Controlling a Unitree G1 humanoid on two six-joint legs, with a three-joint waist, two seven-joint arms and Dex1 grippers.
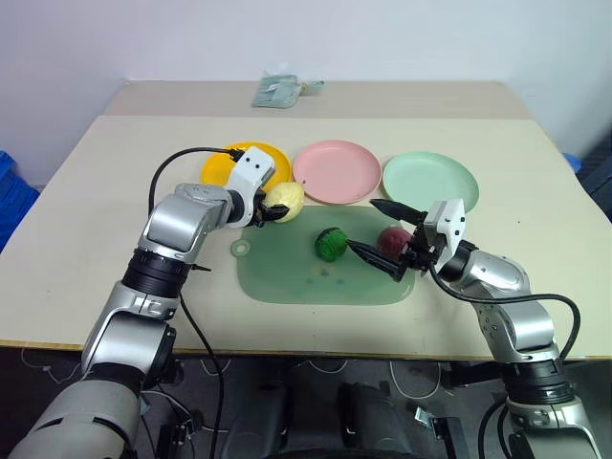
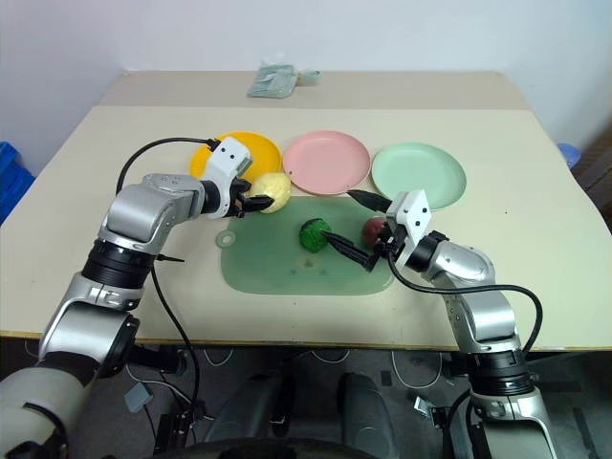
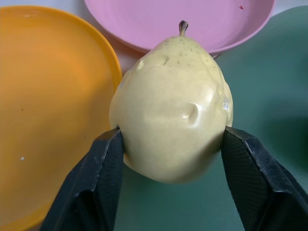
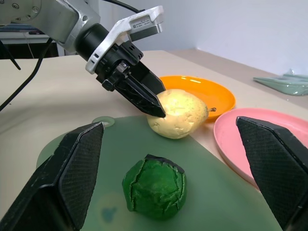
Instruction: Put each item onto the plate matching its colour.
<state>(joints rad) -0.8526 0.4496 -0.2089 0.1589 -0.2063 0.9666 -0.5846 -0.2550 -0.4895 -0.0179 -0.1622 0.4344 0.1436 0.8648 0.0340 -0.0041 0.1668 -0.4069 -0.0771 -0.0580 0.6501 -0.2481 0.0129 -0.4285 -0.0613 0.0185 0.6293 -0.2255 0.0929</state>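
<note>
The pale yellow pear-shaped item [image 3: 173, 110] lies at the mat's far left corner, beside the orange-yellow plate [image 1: 218, 164]. My left gripper [image 1: 271, 211] is shut on it, one finger pressing each side. The dark green knobbly item [image 1: 332, 244] rests mid-mat. The maroon-pink item [image 1: 392, 237] lies on the mat's right part. My right gripper [image 1: 360, 224] hovers there, open wide and pointing toward the green item; from above the maroon item appears between its fingers, and I cannot tell whether they touch. The pink plate [image 1: 336, 170] and the mint green plate [image 1: 430, 178] stand bare behind the mat.
The sage green mat [image 1: 316, 282] lies at the table's front centre. A pale green packet [image 1: 277, 91] sits at the far edge of the table. The three plates stand in a row close behind the mat.
</note>
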